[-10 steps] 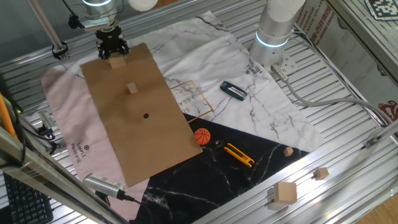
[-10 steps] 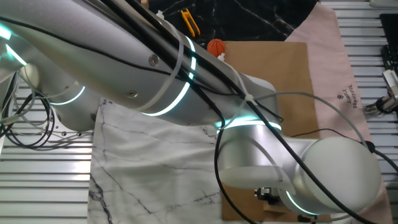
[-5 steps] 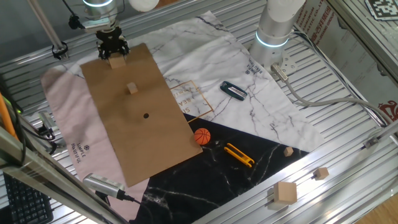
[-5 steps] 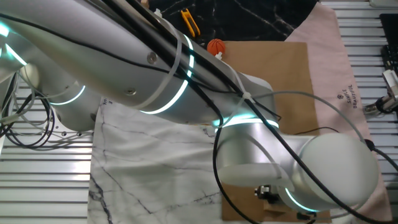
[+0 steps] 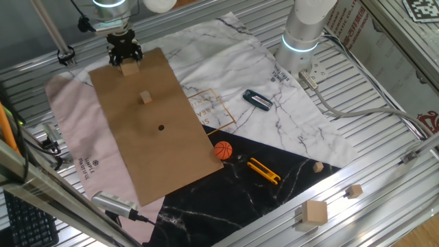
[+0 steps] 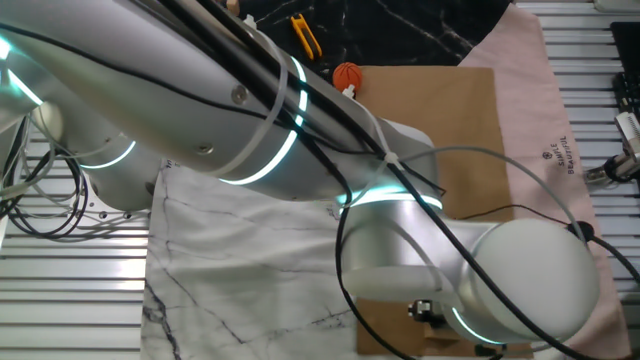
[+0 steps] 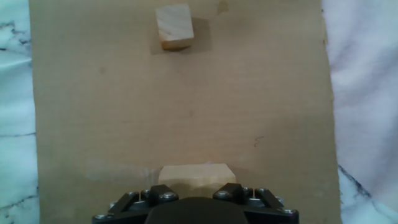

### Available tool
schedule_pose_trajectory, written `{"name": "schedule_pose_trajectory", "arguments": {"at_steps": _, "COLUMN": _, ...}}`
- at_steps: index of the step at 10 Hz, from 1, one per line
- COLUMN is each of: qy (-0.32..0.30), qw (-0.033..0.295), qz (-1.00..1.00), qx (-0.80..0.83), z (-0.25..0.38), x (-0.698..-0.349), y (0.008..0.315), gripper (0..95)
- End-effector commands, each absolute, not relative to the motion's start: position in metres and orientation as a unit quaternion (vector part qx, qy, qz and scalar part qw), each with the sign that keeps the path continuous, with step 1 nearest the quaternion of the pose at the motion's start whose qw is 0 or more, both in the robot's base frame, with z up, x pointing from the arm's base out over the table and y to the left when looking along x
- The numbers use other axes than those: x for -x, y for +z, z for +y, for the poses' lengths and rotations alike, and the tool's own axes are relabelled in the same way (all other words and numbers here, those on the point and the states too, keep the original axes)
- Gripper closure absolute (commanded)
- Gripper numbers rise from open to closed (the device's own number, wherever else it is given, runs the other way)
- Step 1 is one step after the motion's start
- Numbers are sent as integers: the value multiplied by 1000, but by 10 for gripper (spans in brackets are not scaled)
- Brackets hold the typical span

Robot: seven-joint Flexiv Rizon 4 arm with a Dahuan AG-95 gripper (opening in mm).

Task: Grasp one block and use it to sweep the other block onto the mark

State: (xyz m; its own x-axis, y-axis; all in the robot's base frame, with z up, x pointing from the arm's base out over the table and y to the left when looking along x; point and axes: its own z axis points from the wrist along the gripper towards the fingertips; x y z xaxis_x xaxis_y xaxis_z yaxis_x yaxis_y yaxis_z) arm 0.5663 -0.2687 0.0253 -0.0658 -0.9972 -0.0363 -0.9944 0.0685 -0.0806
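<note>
While the gripper [image 5: 125, 57] stands low over the far end of the brown cardboard sheet [image 5: 152, 130], its black fingers are drawn in against the sides of the larger tan wooden block [image 5: 128, 67], which sits between them on the cardboard. In the hand view that block [image 7: 196, 175] shows just ahead of the black gripper body, with only its front part visible; the fingertips themselves are hidden, so the hold is read from the fixed view, where the fingers flank the block closely.

Ahead of the hand, well apart from the held block, the tiny tan wooden cube [image 7: 174, 27] rests on the cardboard, slightly to the left of the hand's centre line. In the fixed view the cube [image 5: 145, 97] lies between the gripper and the small black dot [image 5: 161, 127], which is farther out along the same sheet. The dot does not appear in the hand view.

Beside the cardboard's long edge, near a corner away from the hand, lies an orange ball [image 5: 223, 150]. In the other fixed view the arm hides most of the sheet.
</note>
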Motion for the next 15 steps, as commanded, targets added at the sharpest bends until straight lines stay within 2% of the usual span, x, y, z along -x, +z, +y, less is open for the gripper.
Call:
{"name": "schedule_pose_trajectory", "arguments": {"at_steps": 1, "qy": -10, "qw": 38, "qz": 726, "qx": 686, "z": -268, "x": -567, "y": 24, "gripper": 950}}
{"name": "schedule_pose_trajectory", "arguments": {"at_steps": 5, "qy": -8, "qw": 32, "qz": 719, "qx": 694, "z": -263, "x": -566, "y": 24, "gripper": 950}}
{"name": "schedule_pose_trajectory", "arguments": {"at_steps": 7, "qy": -17, "qw": 40, "qz": 717, "qx": 695, "z": -262, "x": -565, "y": 24, "gripper": 950}}
{"name": "schedule_pose_trajectory", "arguments": {"at_steps": 10, "qy": -4, "qw": 27, "qz": 721, "qx": 692, "z": -261, "x": -566, "y": 24, "gripper": 950}}
{"name": "schedule_pose_trajectory", "arguments": {"at_steps": 15, "qy": 1, "qw": 25, "qz": 725, "qx": 688, "z": -260, "x": -566, "y": 28, "gripper": 950}}
